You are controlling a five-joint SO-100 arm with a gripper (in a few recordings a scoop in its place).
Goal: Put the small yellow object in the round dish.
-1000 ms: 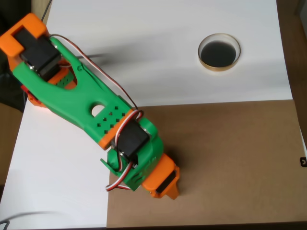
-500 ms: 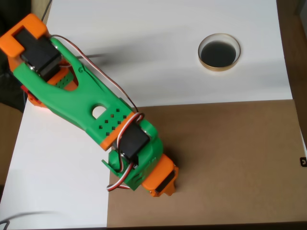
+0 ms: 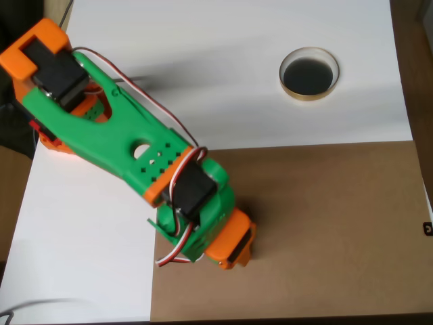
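I am reaching my gripper (image 3: 233,261) down over the brown board (image 3: 325,223) near the picture's bottom; whether its fingers are spread, I cannot tell. The round dish (image 3: 309,73) is sitting far right on the white sheet (image 3: 223,68).

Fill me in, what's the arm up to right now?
Seen from overhead, the green and orange arm reaches down over the brown board, its orange tool low near the board's left part. Whether the tool is open or holding anything can't be told; the arm's own body hides the fingers. The round dish sits apart on the white sheet, upper right, with nothing yellow in its dark inside.
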